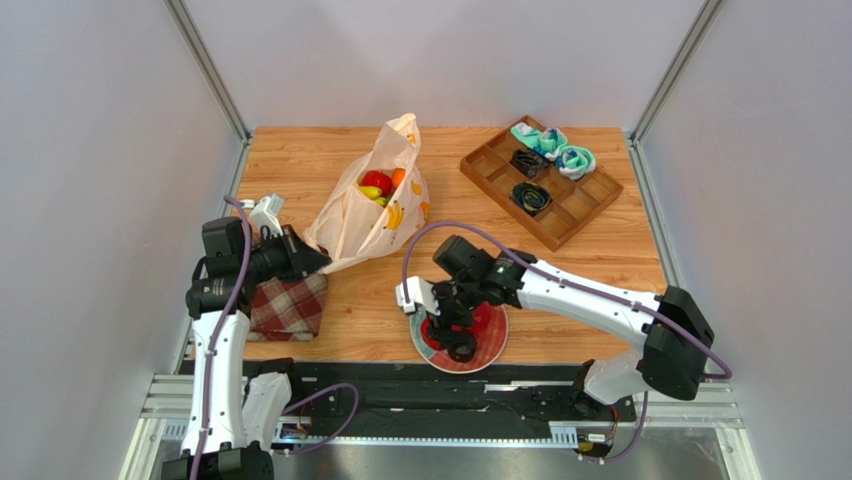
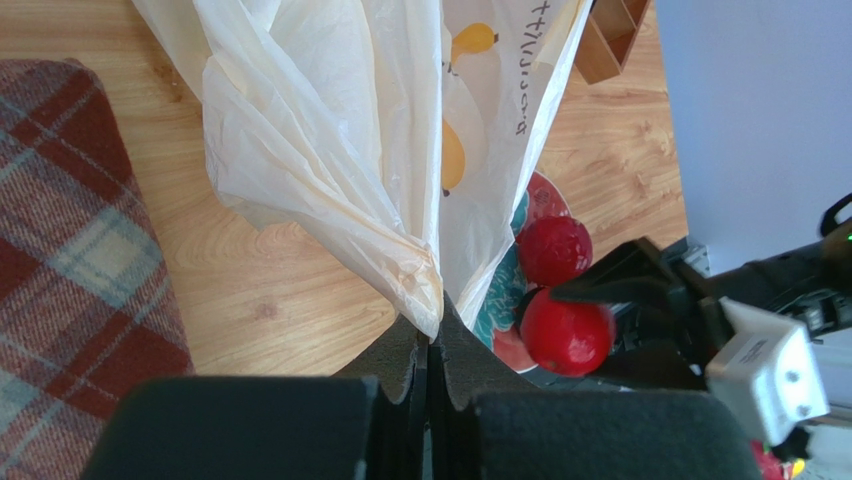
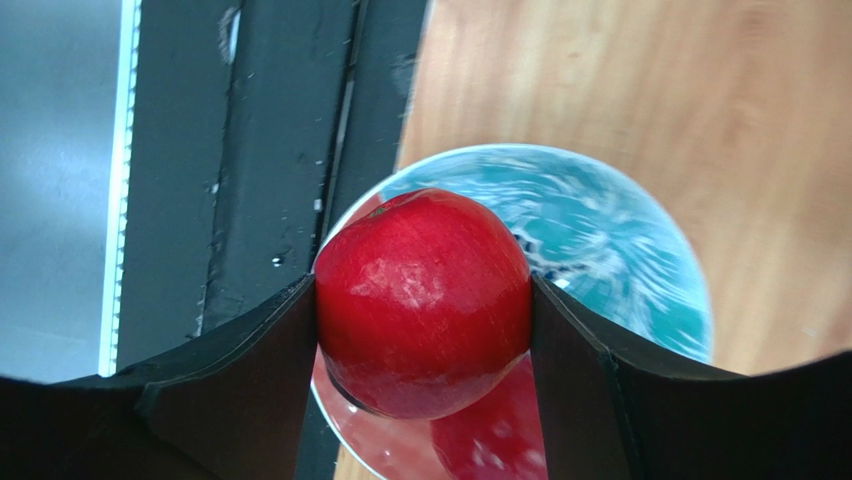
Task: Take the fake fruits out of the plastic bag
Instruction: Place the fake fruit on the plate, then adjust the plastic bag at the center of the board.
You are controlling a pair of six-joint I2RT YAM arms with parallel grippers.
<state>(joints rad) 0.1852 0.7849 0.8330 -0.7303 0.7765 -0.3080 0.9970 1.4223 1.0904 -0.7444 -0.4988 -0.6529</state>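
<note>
Red and glossy, a round fake fruit sits squeezed between the two fingers of my right gripper. The fingers are parted just as wide as the fruit and press on both its sides. Directly beneath that gripper lies the teal-and-red plate, and a second red fruit lies on it, just beside the one I hold. My left gripper is pinched tight on the rim of the plastic bag, which stretches away ahead of those fingers. More fake fruits, red, orange and yellow, show in the bag's open mouth. A plaid cloth lies just left of that gripper.
</note>
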